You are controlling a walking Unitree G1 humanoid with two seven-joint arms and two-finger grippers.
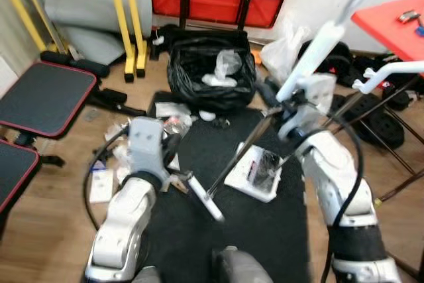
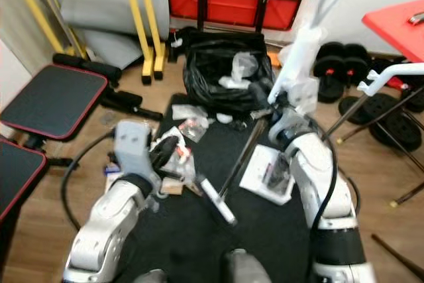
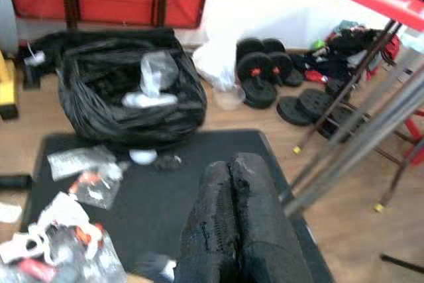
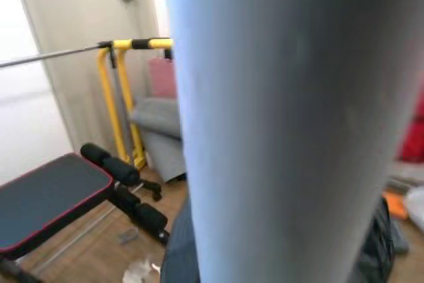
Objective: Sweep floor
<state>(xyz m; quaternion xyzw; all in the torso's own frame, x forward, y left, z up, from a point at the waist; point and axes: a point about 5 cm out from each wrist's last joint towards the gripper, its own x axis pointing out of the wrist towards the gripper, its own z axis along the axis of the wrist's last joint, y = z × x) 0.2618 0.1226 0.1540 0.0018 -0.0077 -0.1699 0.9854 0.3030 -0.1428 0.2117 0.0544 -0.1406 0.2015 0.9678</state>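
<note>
**Sweeping stance over a littered black mat**

Starting at the far left, a black bench point(image 1: 41, 97) with red trim stands on the wood floor point(image 1: 46, 230), with yellow rack posts point(image 1: 126, 18) behind it. Scattered wrappers and papers point(image 2: 182, 140) lie on the left part of the black mat point(image 1: 265, 230) and on the floor beside it. The left gripper point(image 3: 237, 230) is high above this litter; its two black fingers point(image 3: 212, 217) are pressed together, and whether anything is pinched between them cannot be told. A short white bar point(image 1: 205, 198) lies on the mat just in front of that gripper. A thin dark rod point(image 1: 238, 157) slants up from beside the bar toward the right gripper. Behind the mat, at centre, an open black rubbish bag point(image 1: 212, 71) holds clear plastic. A white packet point(image 1: 255, 171) lies on the mat to the right of the rod. The right gripper point(image 1: 291, 101) is raised at the pale broom handle point(image 1: 318, 57), which runs up and rightward out of frame; in the right wrist view the handle point(image 4: 285, 117) lies directly across the jaws, whose state cannot be told. Black weight plates point(image 2: 391, 120) lie on the floor farther right, beneath a red surface point(image 1: 391, 24).
</note>
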